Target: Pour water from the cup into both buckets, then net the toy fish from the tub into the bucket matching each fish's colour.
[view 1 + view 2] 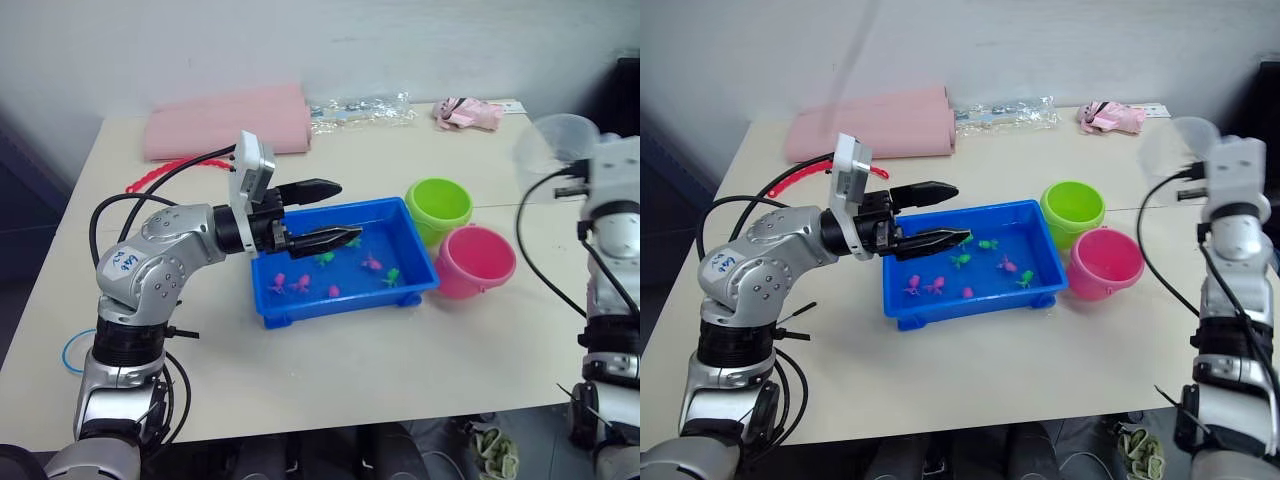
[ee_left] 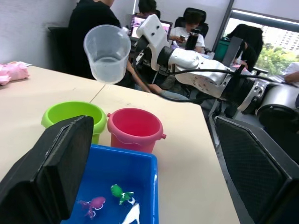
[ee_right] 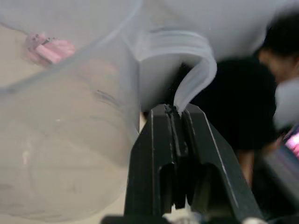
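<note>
My right gripper [image 3: 175, 112] is shut on the handle of the clear cup [image 1: 558, 146]. It holds the cup roughly upright in the air, to the right of the buckets and above them; the cup [image 2: 107, 53] seems to hold a little water. The lime green bucket [image 1: 438, 203] and the pink bucket [image 1: 476, 260] stand side by side against the right end of the blue tub [image 1: 340, 302]. Several tiny pink and green toy fish [image 1: 325, 258] lie in the tub. My left gripper [image 1: 349, 211] hovers open over the tub's left half with nothing in it. The net [image 1: 72, 350] lies at the table's left edge, mostly hidden behind my left arm.
A folded pink cloth [image 1: 225, 125] and a red beaded strip [image 1: 150, 176] lie at the back left. A clear plastic bag [image 1: 365, 108] and a small pink item [image 1: 468, 112] sit along the far edge. People sit at desks beyond the table [image 2: 187, 23].
</note>
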Available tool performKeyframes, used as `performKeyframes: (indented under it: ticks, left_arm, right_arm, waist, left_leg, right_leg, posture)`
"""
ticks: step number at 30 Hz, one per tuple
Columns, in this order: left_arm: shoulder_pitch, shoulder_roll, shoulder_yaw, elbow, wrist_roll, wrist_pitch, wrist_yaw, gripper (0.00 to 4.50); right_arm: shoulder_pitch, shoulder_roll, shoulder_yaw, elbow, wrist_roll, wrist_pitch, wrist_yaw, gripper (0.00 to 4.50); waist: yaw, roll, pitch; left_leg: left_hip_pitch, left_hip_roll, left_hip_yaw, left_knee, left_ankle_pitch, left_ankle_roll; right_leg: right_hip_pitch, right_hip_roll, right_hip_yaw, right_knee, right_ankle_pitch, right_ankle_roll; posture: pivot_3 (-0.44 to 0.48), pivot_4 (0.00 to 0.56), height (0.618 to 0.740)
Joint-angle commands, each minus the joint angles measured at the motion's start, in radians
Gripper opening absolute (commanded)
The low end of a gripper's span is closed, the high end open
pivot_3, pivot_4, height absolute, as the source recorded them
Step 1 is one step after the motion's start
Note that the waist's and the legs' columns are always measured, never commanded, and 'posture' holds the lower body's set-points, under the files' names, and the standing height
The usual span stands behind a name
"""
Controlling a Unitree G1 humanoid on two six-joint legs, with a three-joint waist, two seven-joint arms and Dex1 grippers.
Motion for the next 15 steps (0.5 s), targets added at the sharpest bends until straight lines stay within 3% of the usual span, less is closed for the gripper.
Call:
performKeyframes:
  ticks: [1, 7, 15]
  left_arm:
    - [-0.025, 0.013, -0.014, -0.04, -0.026, -0.005, -0.064, 4.5]
    - [-0.064, -0.008, -0.041, -0.045, -0.039, 0.005, -0.116, 4.5]
    - [-0.105, -0.026, -0.071, -0.027, -0.032, 0.005, -0.168, 4.5]
  right_arm:
    - [0.117, 0.032, -0.214, -0.23, 0.165, 0.197, -0.03, 0.06]
    - [0.355, 0.16, -0.345, -0.436, 0.262, 0.278, -0.055, 0.06]
    - [0.524, 0.242, -0.278, -0.332, 0.226, 0.108, -0.006, 0.06]
  waist:
    - [0.006, 0.0, 0.0]
    - [0.003, 0.001, 0.0]
    - [-0.002, 0.005, -0.003]
  left_leg:
    - [0.0, 0.0, 0.0, 0.0, 0.0, 0.0]
    - [0.001, 0.0, 0.002, 0.002, 0.0, 0.0]
    - [0.004, 0.0, 0.006, 0.0, 0.0, -0.001]
  right_leg:
    - [0.0, 0.0, 0.0, 0.0, 0.0, 0.0]
    - [0.0, 0.0, 0.003, 0.002, 0.0, 0.0]
    - [-0.002, 0.003, 0.009, 0.002, 0.0, 0.0]
  posture:
    - [0.0, 0.15, 0.738]
    - [0.0, 0.15, 0.738]
    - [0.0, 0.15, 0.738]
